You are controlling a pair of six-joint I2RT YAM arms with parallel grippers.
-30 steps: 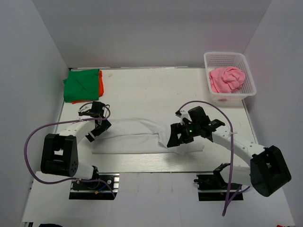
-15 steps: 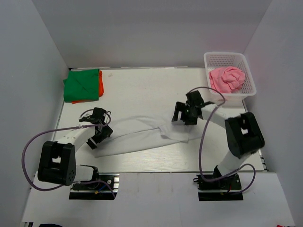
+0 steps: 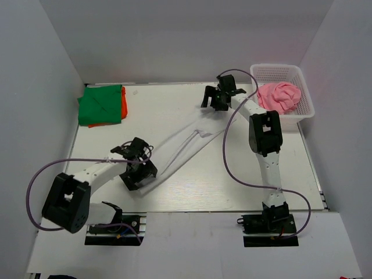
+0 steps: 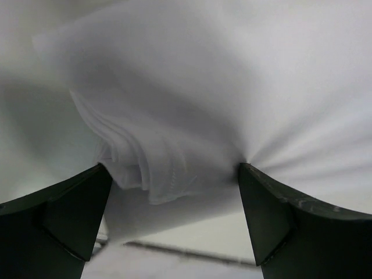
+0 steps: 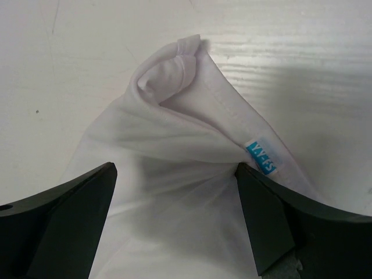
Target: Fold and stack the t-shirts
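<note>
Now, white t-shirt (image 3: 180, 145): I see it strung diagonally across the bench (image 3: 163, 110) between both hands.
Left hand (image 3: 138, 170): fingers wide, bunched white cloth gripped between them, at the front-left end.
Right hand (image 3: 214, 99): fingers wide, holding the far end by its blue label (image 5: 260, 157).
Far-left corner: green t-shirt (image 3: 100, 106) folded on orange t-shirt (image 3: 124, 100).
Pink t-shirt (image 3: 279, 97): crumpled in the basket (image 3: 278, 67).

Orange t-shirt (image 3: 124, 101) mostly hidden under green t-shirt (image 3: 100, 104)

Stretched diagonally, the white t-shirt (image 3: 180, 145) bars the middle; the table (image 3: 299, 168) lies open near right.
</note>
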